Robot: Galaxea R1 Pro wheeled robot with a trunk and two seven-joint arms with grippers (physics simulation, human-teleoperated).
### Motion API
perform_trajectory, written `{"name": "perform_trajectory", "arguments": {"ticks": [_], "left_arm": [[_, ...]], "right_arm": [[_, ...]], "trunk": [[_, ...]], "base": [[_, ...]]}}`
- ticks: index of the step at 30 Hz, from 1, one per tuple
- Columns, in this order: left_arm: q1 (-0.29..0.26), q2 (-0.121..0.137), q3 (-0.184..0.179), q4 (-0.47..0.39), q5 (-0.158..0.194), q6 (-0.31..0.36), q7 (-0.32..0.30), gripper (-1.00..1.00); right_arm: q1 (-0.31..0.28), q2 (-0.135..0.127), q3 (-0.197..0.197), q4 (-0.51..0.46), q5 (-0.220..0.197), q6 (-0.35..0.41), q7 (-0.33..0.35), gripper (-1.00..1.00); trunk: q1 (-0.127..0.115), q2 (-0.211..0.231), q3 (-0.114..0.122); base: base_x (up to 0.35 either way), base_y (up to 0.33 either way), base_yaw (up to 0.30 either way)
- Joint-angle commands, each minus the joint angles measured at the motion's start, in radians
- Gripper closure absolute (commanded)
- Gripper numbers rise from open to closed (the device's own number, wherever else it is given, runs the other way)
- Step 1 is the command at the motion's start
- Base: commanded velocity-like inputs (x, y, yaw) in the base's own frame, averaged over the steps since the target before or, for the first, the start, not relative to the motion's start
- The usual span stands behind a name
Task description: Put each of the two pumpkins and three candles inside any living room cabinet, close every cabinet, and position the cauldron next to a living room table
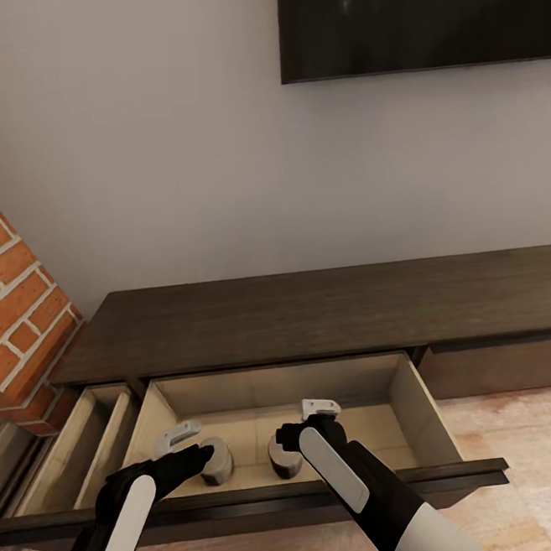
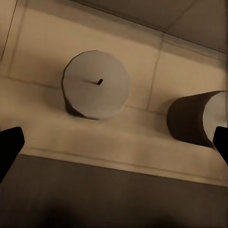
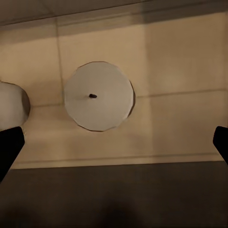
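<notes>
Both arms hung over the open middle drawer (image 1: 424, 417) of the long, low dark-brown wooden cabinet (image 1: 313, 314), its pale beige floor carrying two short, stubby cream-white cylindrical candles. The left gripper (image 1: 180, 436) had its jaws spread wide and held nothing, with the left candle (image 1: 216, 461) standing upright just below and between them, wick up. The right gripper (image 1: 319, 407) likewise had its jaws wide apart and empty, and the right candle (image 1: 283, 457) sat upright directly beneath that gap. The two candles stood near each other, apart. A narrower drawer (image 1: 70, 464) also stood open beyond the left jaws.
</notes>
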Motion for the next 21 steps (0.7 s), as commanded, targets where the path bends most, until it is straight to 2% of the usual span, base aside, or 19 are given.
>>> {"name": "perform_trajectory", "arguments": {"ticks": [1,16,21], "left_arm": [[-0.001,0.001,-0.002,-0.001,0.01,0.003,0.011,-1.0],[-0.001,0.001,0.0,-0.001,0.01,0.009,0.011,-1.0],[-0.001,0.001,0.0,-0.001,0.01,0.009,0.009,-1.0]], "right_arm": [[-0.001,0.0,0.001,-0.001,-0.007,0.002,-0.007,-1.0],[0.0,0.0,0.001,0.0,-0.007,-0.004,0.01,-1.0],[0.0,0.0,0.001,0.0,-0.007,-0.005,0.013,-1.0]], "trunk": [[-0.001,0.0,0.003],[-0.055,0.098,0.051],[-0.074,0.133,0.067]], "base": [[-0.079,0.0,0.0],[-0.009,0.0,0.0],[-0.164,0.0,0.0]]}}
